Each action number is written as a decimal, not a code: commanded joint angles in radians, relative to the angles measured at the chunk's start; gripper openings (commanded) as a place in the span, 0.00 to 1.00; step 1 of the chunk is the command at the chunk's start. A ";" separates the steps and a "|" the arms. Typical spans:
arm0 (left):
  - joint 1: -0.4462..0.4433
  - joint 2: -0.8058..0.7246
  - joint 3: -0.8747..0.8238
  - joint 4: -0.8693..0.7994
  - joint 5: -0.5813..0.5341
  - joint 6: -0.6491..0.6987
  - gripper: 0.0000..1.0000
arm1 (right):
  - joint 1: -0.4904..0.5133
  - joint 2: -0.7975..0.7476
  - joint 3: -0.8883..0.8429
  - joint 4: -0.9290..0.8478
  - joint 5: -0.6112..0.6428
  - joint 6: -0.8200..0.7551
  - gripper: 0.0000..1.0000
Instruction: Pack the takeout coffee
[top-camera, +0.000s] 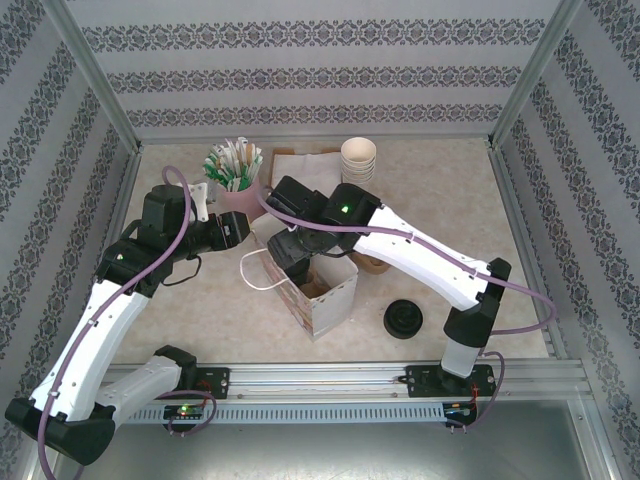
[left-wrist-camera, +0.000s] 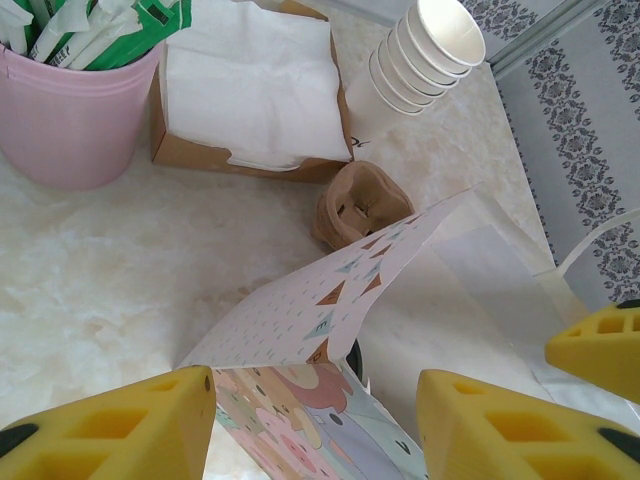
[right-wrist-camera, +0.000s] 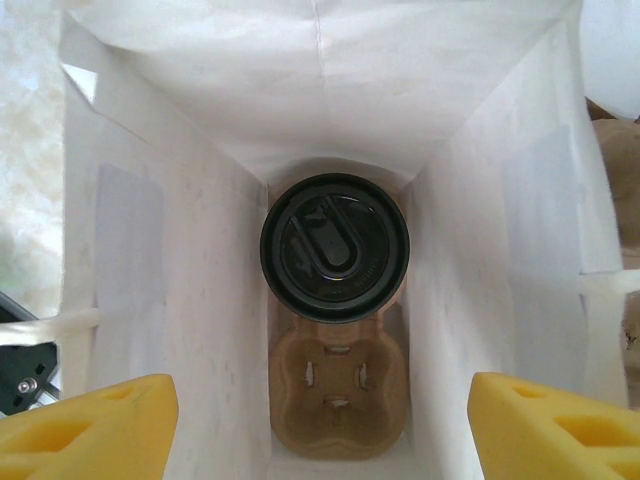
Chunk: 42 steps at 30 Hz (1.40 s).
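We see the right fingers (right-wrist-camera: 90, 435) spread wide above the mouth of the white paper bag (right-wrist-camera: 190, 290). One yellow pad sits over each side wall, and they grip nothing. Straight below them, deep in the bag, the takeout coffee (right-wrist-camera: 335, 247) stands upright with its black lid on. It is seated in the far pocket of a brown cardboard cup carrier (right-wrist-camera: 338, 390) that lies on the bag's floor.

The left fingers (left-wrist-camera: 110, 430) stand about half open at the bag's rim. The patterned bag wall rises between them and lies against one pad, but the pads are not pinched on it.

Beyond the bag, on the table (left-wrist-camera: 100, 280), a second cup carrier (left-wrist-camera: 355, 205) lies just beside a tray of napkins (left-wrist-camera: 250, 90) and near a stack of lidless cups (left-wrist-camera: 425, 55).
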 joint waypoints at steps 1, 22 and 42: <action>0.009 0.003 0.042 -0.028 -0.003 0.007 0.56 | 0.014 -0.033 0.036 -0.035 0.027 0.001 0.77; 0.005 0.020 0.074 -0.054 -0.039 0.020 0.56 | 0.057 -0.181 0.101 0.004 0.095 -0.046 0.75; 0.014 0.248 0.407 -0.213 -0.359 0.135 0.36 | -0.245 -0.453 -0.218 0.403 0.157 -0.184 0.66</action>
